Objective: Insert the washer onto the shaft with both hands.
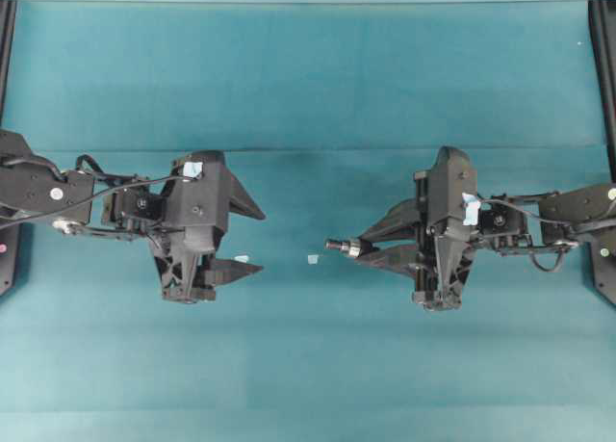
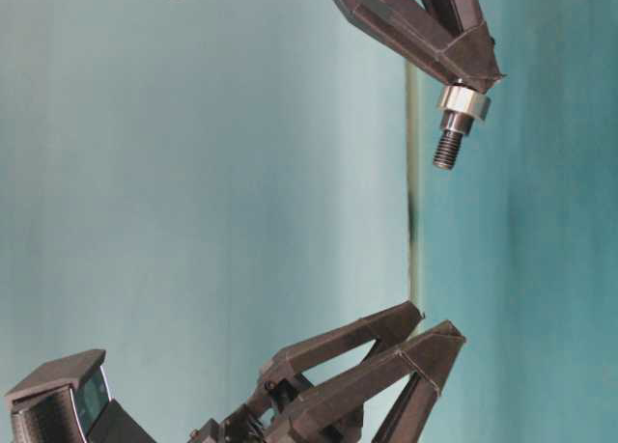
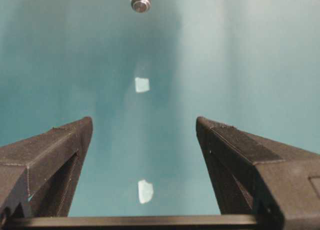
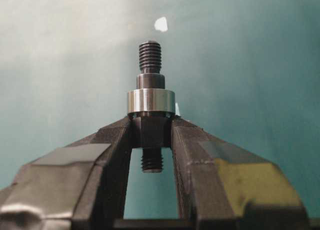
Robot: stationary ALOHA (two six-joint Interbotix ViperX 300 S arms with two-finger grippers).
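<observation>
My right gripper (image 1: pixel 364 245) is shut on the thick end of the dark shaft (image 1: pixel 339 245), which points left toward the other arm. The silver washer (image 4: pixel 150 100) sits around the shaft (image 4: pixel 150 57), just in front of the fingertips, with the threaded end sticking out beyond it. From table level the washer (image 2: pixel 463 102) and shaft (image 2: pixel 447 146) hang off the right gripper (image 2: pixel 478 76) above the cloth. My left gripper (image 1: pixel 260 240) stands open and empty, a short gap away from the shaft's tip (image 3: pixel 141 0), and its fingers (image 3: pixel 65 145) are spread wide.
Two pale tape scraps (image 1: pixel 242 259) (image 1: pixel 313 259) lie on the teal cloth between the arms, below the line of the shaft. Black frame rails (image 1: pixel 8 38) (image 1: pixel 604 47) run along the left and right edges.
</observation>
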